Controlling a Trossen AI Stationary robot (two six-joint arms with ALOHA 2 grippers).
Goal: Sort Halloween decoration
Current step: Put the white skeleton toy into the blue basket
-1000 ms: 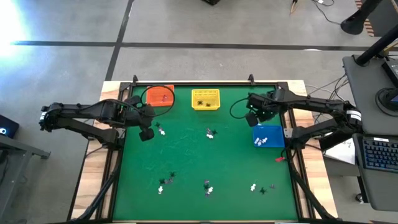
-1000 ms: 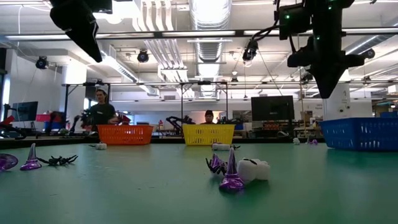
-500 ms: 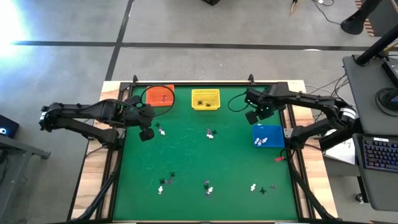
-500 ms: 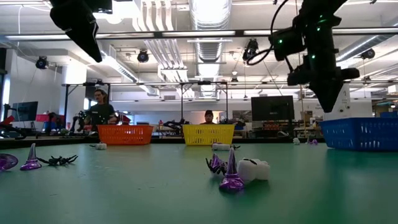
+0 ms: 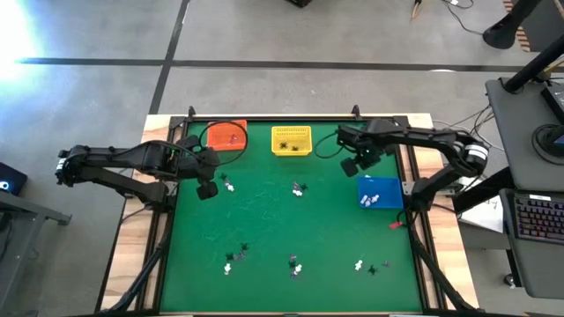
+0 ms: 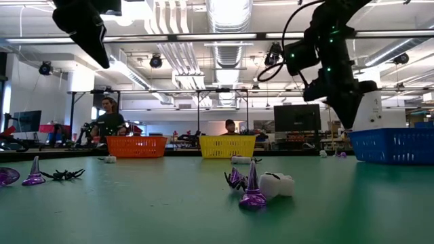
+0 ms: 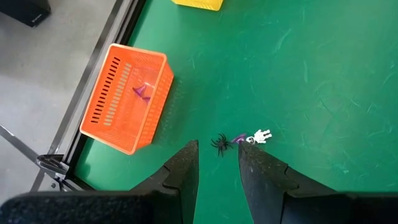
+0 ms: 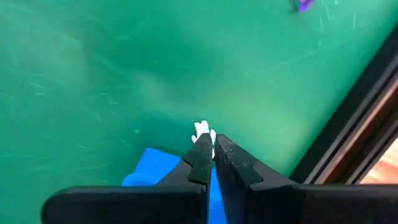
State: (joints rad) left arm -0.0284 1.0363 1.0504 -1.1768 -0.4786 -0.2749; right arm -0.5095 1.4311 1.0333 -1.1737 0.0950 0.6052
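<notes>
The Halloween decoration lies scattered on the green table: a black, a purple and a white trinket (image 7: 239, 139) under my left gripper, a cluster (image 5: 299, 187) at the middle, and several (image 5: 294, 264) near the front edge. My left gripper (image 5: 208, 189) hangs open above the far-left trinkets, nothing between its fingers (image 7: 217, 163). My right gripper (image 5: 350, 166) is shut, points down and hangs well above the table (image 6: 346, 122), left of the blue basket (image 5: 380, 192). A white trinket (image 8: 201, 130) shows right at its fingertips. My right gripper is shut with the white trinket (image 8: 201, 130) showing just past its fingertips. I cannot tell whether the trinket sits between the tips or lies on the table below.
An orange basket (image 5: 226, 136) and a yellow basket (image 5: 292, 140) stand along the far edge. The blue basket holds white pieces. A black frame (image 5: 411, 176) rims the table. People stand in the room beyond the table (image 6: 110, 122).
My right gripper has moved toward the table's left edge and sunk lower, away from the blue basket, rolling a little at the wrist. It has stayed shut.
</notes>
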